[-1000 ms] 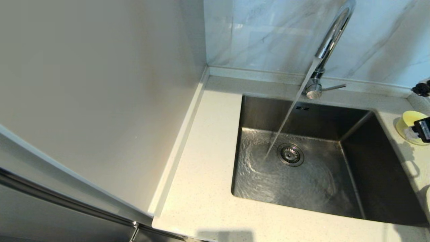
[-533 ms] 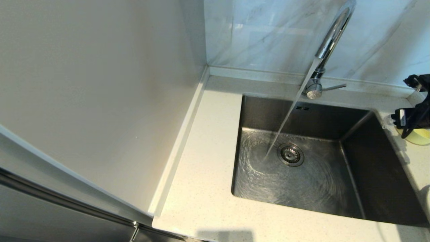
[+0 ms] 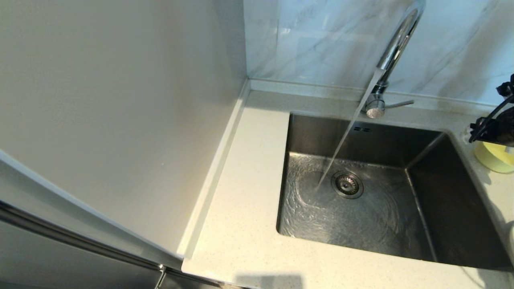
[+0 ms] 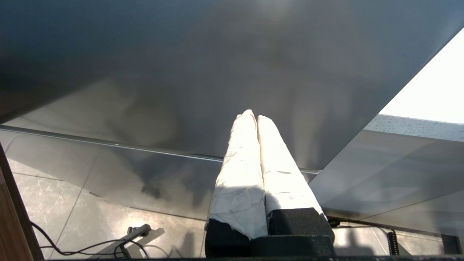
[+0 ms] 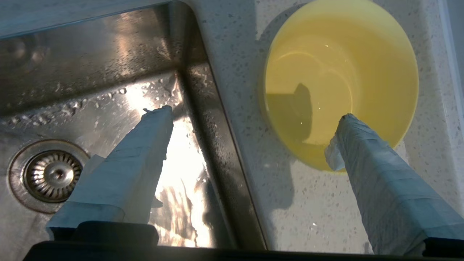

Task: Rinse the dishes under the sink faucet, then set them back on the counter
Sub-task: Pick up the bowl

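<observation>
right gripper [image 5: 250, 139] moved in from the frame's right edge toward the sink, then pulled back a bit and came down. it now hangs over the yellow bowl [image 3: 494, 157], covering its top, so less of the bowl shows than 1 s ago.

i'm looking at a home kitchen. a tall shiny chrome gooseneck faucet [image 3: 395, 44] runs water into a grey square steel sink basin [image 3: 361, 200] with a round drain strainer [image 3: 347, 184], set in a cream-white speckled stone counter [image 3: 241, 200]. pale marble-look wall tiles [image 3: 321, 40] stand behind the faucet, and a small pale yellow round bowl [image 5: 340, 79] sits on the counter beside the basin.
</observation>
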`<state>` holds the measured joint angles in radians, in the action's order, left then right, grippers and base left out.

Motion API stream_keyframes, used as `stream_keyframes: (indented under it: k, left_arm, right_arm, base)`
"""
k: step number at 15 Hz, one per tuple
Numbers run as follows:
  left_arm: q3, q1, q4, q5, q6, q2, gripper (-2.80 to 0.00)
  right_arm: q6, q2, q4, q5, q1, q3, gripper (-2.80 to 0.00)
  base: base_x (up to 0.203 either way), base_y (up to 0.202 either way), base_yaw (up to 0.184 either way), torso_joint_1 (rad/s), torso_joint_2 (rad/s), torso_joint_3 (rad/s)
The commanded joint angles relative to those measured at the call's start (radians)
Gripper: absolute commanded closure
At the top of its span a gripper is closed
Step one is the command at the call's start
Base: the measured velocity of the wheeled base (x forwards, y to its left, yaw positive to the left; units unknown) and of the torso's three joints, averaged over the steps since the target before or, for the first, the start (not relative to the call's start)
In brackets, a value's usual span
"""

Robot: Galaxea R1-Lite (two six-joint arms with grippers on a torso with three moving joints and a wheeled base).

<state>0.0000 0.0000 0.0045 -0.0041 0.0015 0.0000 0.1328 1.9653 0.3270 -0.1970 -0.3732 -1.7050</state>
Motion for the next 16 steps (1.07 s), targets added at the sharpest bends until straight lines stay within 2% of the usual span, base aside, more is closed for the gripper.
stream_keyframes:
  k: [1, 10, 14, 15, 16]
  left_arm:
    - [0.0, 0.0, 0.0, -0.001, 0.0, 0.0, 0.0]
    - [0.0, 0.0, 0.0, 0.001, 0.0, 0.0, 0.0]
    - [0.0, 0.0, 0.0, -0.001, 0.0, 0.0, 0.0]
    - [0.0, 0.0, 0.0, -0.001, 0.0, 0.0, 0.0]
    - [0.0, 0.0, 0.0, -0.001, 0.0, 0.0, 0.0]
  right_arm:
    - [0.002, 0.048, 0.005, -0.005, -0.01, -0.025, -2.8]
    - [0.027, 0.194, 0.013, -0.011, -0.044, -0.189, -2.8]
    - [0.027, 0.207, 0.016, -0.017, -0.058, -0.211, -2.8]
    - [0.027, 0.212, 0.029, -0.03, -0.061, -0.219, 0.0]
    - [0.028, 0.212, 0.038, -0.033, -0.064, -0.225, 0.0]
  base:
    - [0.0, 0.0, 0.0, 0.0, 0.0, 0.0]
    - [0.0, 0.0, 0.0, 0.0, 0.0, 0.0]
    - [0.0, 0.0, 0.0, 0.0, 0.0, 0.0]
    - [0.0, 0.0, 0.0, 0.0, 0.0, 0.0]
    - [0.0, 0.0, 0.0, 0.0, 0.0, 0.0]
